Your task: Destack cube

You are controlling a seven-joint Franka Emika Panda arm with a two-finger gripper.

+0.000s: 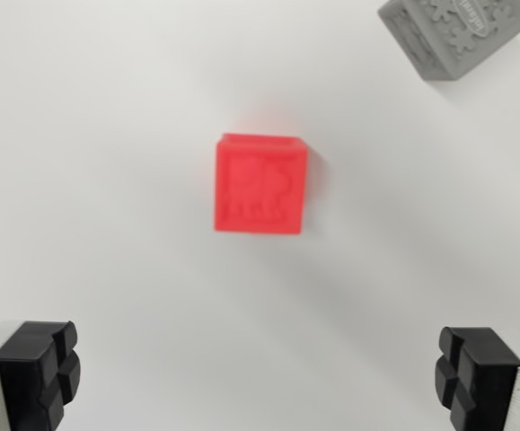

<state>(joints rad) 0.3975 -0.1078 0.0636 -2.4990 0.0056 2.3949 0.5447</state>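
Right, I am looking straight down through the wrist view at the red cube [261,184], which sits alone on the white table [107,135], roughly in the middle of the picture and a little above centre. My gripper [260,377] is spread wide with nothing between its black fingertips [37,368], one low at the wrist view's left and one low at the right. A grey cube [453,34] lies well apart at the upper right corner, so nothing looks stacked from here; I judge the destack either done or the red cube hiding another beneath it, which I cannot tell. The red cube has no long axis; its embossed face points up at me, edges nearly square to the frame. Any next grasp needs centring over it before descending.
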